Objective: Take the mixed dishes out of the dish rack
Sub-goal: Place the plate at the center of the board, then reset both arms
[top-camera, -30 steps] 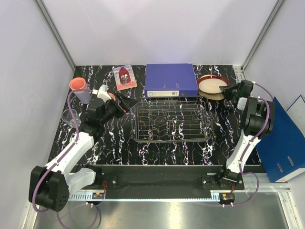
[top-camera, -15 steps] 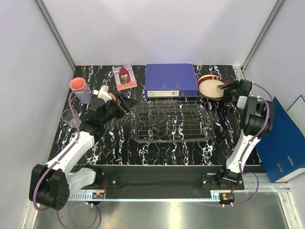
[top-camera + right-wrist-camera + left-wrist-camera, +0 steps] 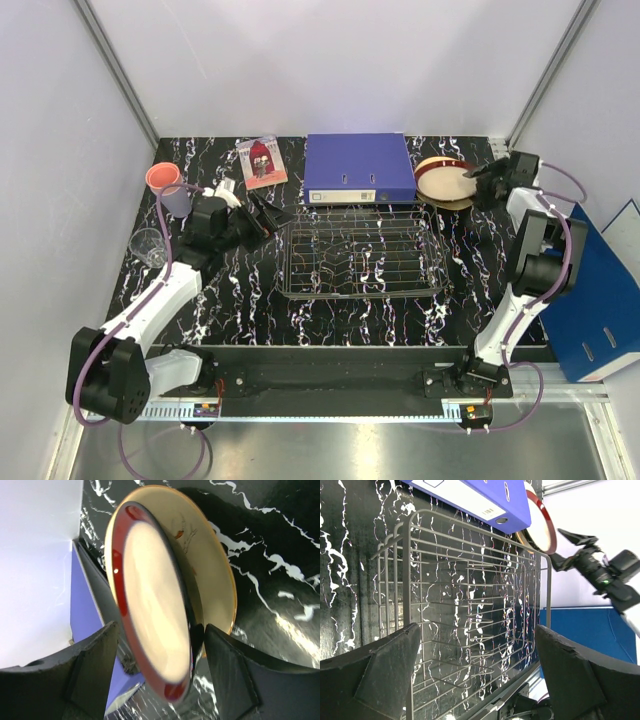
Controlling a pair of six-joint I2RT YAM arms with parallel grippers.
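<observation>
The dish rack (image 3: 360,258) stands in the middle of the table with no dishes in it; it also fills the left wrist view (image 3: 470,595). My left gripper (image 3: 264,213) is open and empty at the rack's left end (image 3: 480,675). The red-rimmed cream bowl (image 3: 447,183) rests on the cream plate (image 3: 428,170) at the back right. My right gripper (image 3: 486,180) is open, its jaws either side of the bowl's (image 3: 155,600) near rim above the plate (image 3: 215,575). A pink cup (image 3: 162,177) sits in the lilac cup (image 3: 178,204) at the back left. The clear glass (image 3: 148,246) stands near them.
A blue binder (image 3: 358,166) lies behind the rack, right beside the bowl. A small picture card (image 3: 262,160) lies left of it. Another blue folder (image 3: 600,290) leans off the table's right edge. The enclosure walls stand close at left, back and right.
My right wrist has swung back and to the right, fingers still at the bowl. My left arm has shifted slightly. The dishes have not moved.
</observation>
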